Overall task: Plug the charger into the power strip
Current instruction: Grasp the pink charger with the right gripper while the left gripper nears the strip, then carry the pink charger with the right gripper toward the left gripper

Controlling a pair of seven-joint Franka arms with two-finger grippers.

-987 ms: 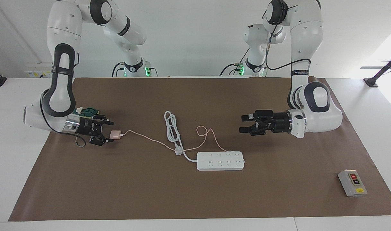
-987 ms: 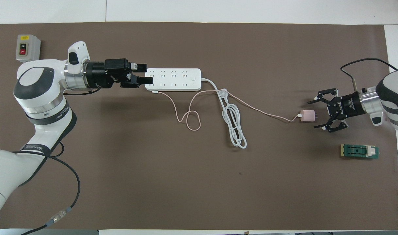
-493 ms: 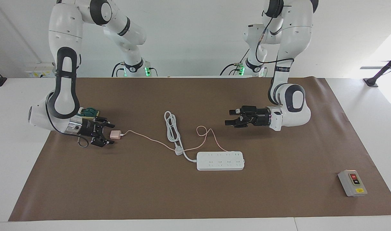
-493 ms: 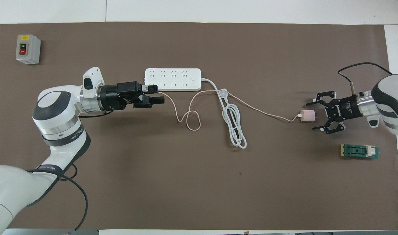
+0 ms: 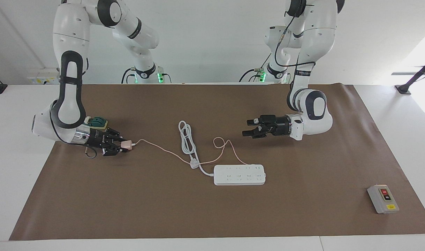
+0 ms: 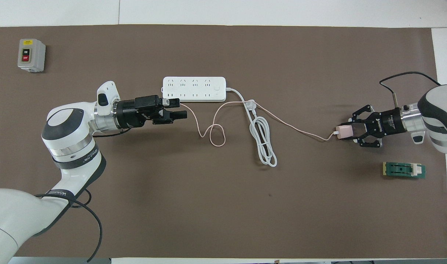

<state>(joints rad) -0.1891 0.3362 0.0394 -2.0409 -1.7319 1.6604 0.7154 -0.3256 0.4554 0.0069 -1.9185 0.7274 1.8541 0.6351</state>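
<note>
The pale-pink charger (image 5: 127,145) (image 6: 343,132) is at the mat's right-arm end. My right gripper (image 5: 119,146) (image 6: 350,132) lies low and level there, its fingers closed on the charger's sides. The thin pink cable (image 5: 163,150) (image 6: 293,126) trails from the charger in loops to the white power strip (image 5: 239,175) (image 6: 194,89), which lies flat mid-table with its sockets up. My left gripper (image 5: 247,128) (image 6: 179,109) is open and empty, held level in the air over the mat by the strip's corner and the cable's end.
The strip's thick white cord (image 5: 187,137) (image 6: 263,143) lies coiled with its three-pin plug on the pink cable. A grey switch box (image 5: 383,199) (image 6: 31,55) sits at the left arm's end. A green part (image 5: 97,122) (image 6: 404,170) lies beside my right gripper.
My right gripper moved onto the charger and closed its wide-open fingers on it. My left arm drew back from over the strip's end toward the robots and sank lower.
</note>
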